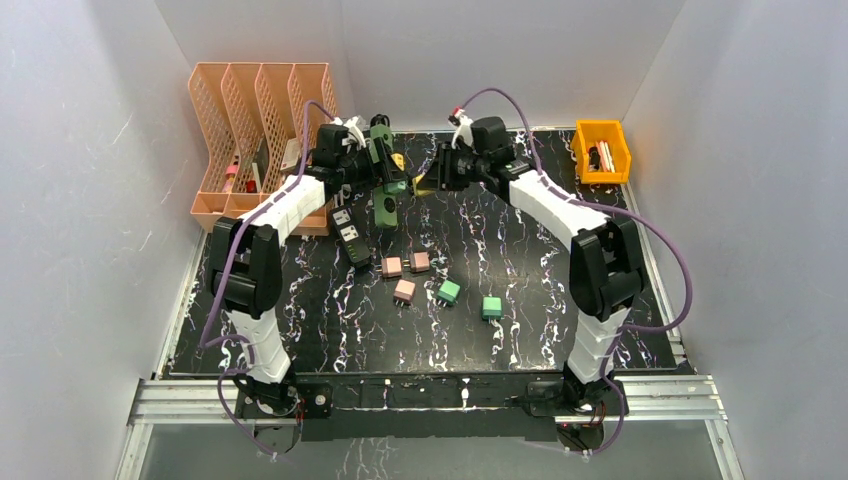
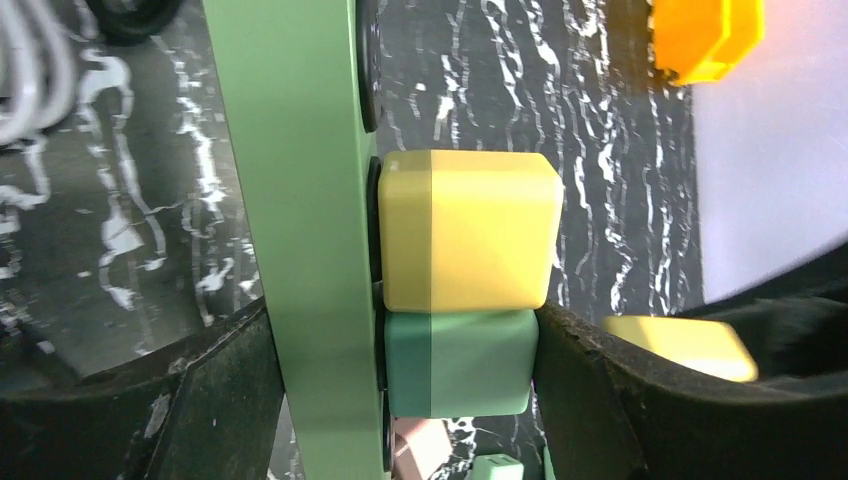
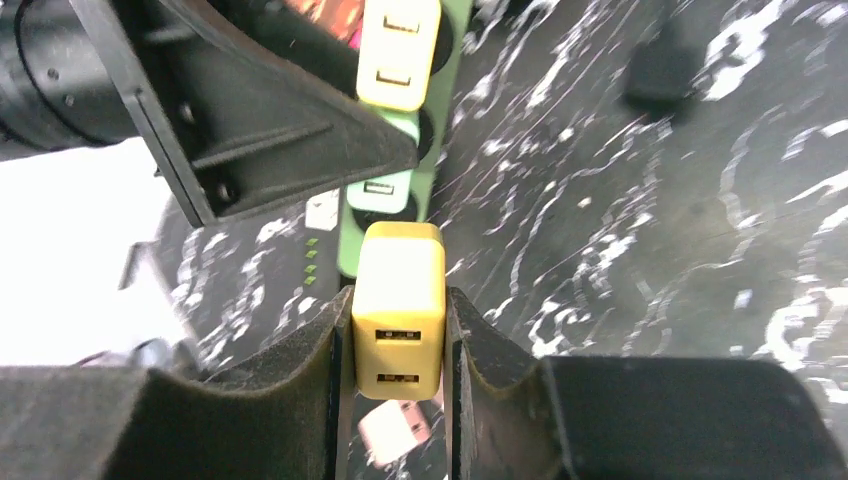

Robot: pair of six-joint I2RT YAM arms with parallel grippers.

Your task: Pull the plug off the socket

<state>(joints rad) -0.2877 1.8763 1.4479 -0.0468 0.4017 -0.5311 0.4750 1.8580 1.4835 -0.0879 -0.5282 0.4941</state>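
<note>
**Top external.** We see the left tool [image 1: 388, 178] clenched on a green power strip [image 1: 384, 205] at the far side of the black marbled worktop [image 1: 560, 300]. The right tool [image 1: 432, 182] faces it and grasps a yellow plug [image 1: 421, 184]. That plug sits just beside the strip and is not seated in it. A dark power strip [image 1: 350, 238] lies nearer us, below the left tool. Three pink plugs [image 1: 404, 291] and two loose green plugs [image 1: 449, 292] lie mid-worktop. A peach file rack [image 1: 255, 110] stands far left and an orange bin [image 1: 601, 150] far right.

**Left wrist.** The left tool's fingers [image 2: 600, 400] bracket the strip's body [image 2: 300, 200] together with a seated green plug [image 2: 460, 362]. A seated yellow plug [image 2: 470, 230] sits in the next socket, touching the green one. The grasped yellow plug [image 2: 680, 345] shows at right, apart from the strip.

**Right wrist.** Both fingers [image 3: 480, 350] press against the sides of the yellow plug [image 3: 398, 310], with its two USB ports facing the camera. The strip's end [image 3: 350, 260] lies just beyond the plug. We cannot tell whether the two touch.
</note>
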